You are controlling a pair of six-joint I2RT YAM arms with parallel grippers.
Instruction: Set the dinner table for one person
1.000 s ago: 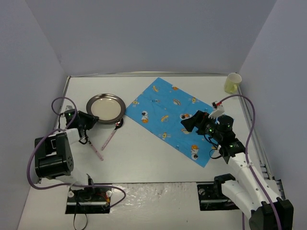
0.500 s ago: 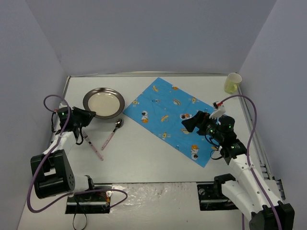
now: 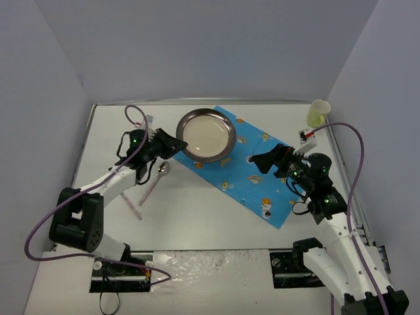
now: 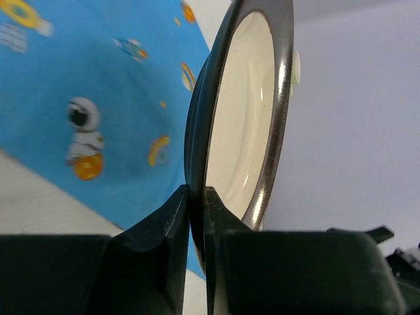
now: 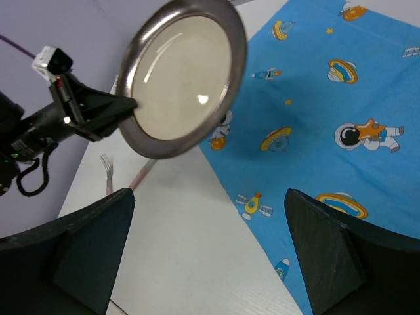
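My left gripper (image 3: 172, 145) is shut on the rim of a round metal plate (image 3: 205, 135) with a cream centre, held in the air over the far left corner of the blue astronaut-print cloth (image 3: 246, 167). In the left wrist view the plate (image 4: 246, 118) stands edge-on, its rim pinched between my fingers (image 4: 169, 216). The right wrist view shows the plate (image 5: 180, 85) above the cloth (image 5: 328, 118). My right gripper (image 3: 257, 161) is open and empty over the cloth's right part. The white dinner table (image 3: 190, 216) lies under all.
A spoon (image 3: 156, 181) and a pink-handled fork (image 3: 129, 203) lie on the table left of the cloth; the fork (image 5: 106, 169) also shows in the right wrist view. A pale yellow cup (image 3: 317, 113) stands at the far right corner. Grey walls enclose the table.
My left gripper has lifted the plate from the table's far left and carried it right, over the cloth's corner. My right gripper has shifted slightly toward the far side.
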